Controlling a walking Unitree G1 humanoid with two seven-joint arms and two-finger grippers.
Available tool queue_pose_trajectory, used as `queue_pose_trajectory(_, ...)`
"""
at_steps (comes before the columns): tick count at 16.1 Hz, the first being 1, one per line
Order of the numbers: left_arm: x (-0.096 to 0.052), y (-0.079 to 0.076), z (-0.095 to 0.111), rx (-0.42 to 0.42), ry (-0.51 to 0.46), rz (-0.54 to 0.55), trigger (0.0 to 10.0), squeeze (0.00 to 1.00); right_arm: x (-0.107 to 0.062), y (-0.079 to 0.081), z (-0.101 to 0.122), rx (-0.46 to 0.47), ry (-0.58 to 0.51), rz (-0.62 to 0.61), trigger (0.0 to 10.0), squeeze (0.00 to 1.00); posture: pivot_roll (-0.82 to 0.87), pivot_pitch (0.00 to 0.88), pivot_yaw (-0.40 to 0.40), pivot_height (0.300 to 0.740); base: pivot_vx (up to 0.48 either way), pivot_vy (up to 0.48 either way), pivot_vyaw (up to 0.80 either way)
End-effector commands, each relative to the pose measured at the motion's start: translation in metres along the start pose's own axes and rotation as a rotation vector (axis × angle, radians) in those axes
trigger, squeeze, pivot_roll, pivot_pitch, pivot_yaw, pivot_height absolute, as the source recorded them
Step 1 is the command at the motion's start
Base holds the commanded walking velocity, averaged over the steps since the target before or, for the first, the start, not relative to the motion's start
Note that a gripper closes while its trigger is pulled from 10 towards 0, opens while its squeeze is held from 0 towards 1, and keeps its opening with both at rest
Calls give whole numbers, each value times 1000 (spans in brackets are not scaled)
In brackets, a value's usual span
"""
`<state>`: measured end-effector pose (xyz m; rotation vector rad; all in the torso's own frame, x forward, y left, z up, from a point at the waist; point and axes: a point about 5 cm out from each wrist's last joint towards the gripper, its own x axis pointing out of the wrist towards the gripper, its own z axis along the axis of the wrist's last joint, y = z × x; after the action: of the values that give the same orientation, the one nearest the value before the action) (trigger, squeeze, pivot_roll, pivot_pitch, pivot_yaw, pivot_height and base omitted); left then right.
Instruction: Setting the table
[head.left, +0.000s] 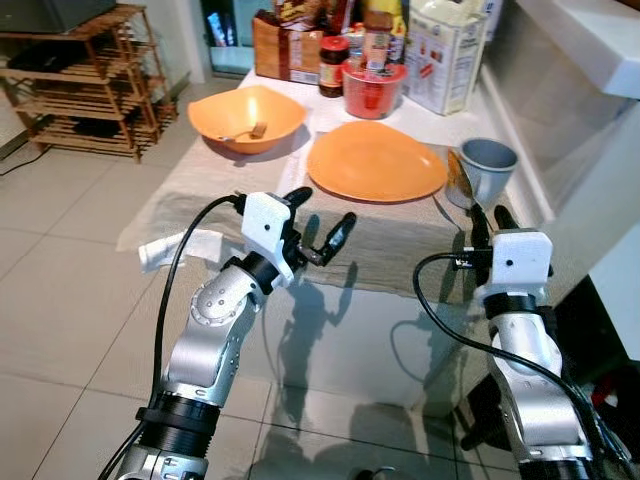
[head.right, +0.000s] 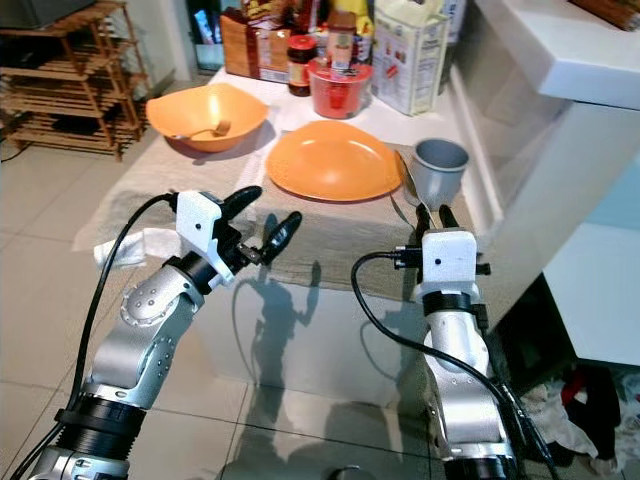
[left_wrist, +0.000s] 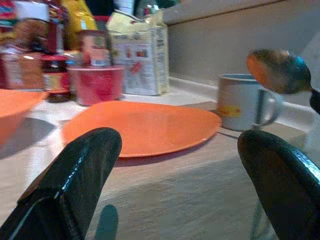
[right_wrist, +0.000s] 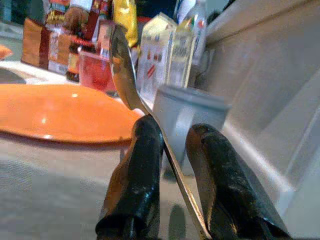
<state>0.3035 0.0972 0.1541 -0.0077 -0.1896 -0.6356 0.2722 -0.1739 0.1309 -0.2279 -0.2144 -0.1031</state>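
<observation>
A flat orange plate (head.left: 375, 160) lies on the beige table runner (head.left: 400, 255), with an orange bowl (head.left: 245, 118) to its left and a grey cup (head.left: 487, 165) to its right. My right gripper (head.left: 492, 216) hovers at the table's near right edge, shut on a metal spoon (head.left: 458, 180). The spoon's bowl points up in front of the cup, as the right wrist view shows (right_wrist: 125, 70). My left gripper (head.left: 320, 218) is open and holds nothing, just above the runner in front of the plate (left_wrist: 145, 125). A small brown thing lies in the bowl.
Groceries crowd the far end of the table: a red tub (head.left: 373, 90), a dark jar (head.left: 333, 65), a white carton (head.left: 445, 60). A white cloth (head.left: 180, 245) lies at the near left edge. A wooden shelf (head.left: 90, 80) stands on the left, and a white counter (head.left: 590, 40) on the right.
</observation>
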Motion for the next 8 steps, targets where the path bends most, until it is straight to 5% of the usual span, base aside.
queue_pose_trajectory(1, 3, 1, 4, 23, -8, 4, 10000, 0, 3, -3, -2, 22, 14, -13, 0, 0, 69, 0, -26, 740, 0, 0, 0)
queue_pose_trajectory(3, 3, -1, 6, 24, -19, -29, 10000, 0, 5, -6, -8, 45, 41, -24, 0, 0, 72, 0, -28, 740, 0, 0, 0)
queue_pose_trajectory(6, 0, -5, 6, 17, -34, -62, 10000, 0, 8, -9, -15, 43, 67, -20, 0, 0, 77, 0, -37, 740, -81, -342, 0)
queue_pose_trajectory(7, 0, -6, 6, 17, -34, -66, 9137, 0, 8, -9, -17, 41, 71, -17, 0, 0, 78, 0, -40, 740, 0, -371, 0)
queue_pose_trajectory(8, 0, -6, 6, 20, -37, -60, 10000, 0, 8, -9, -18, 38, 74, -12, 0, 0, 80, 0, -42, 740, 0, 0, 0)
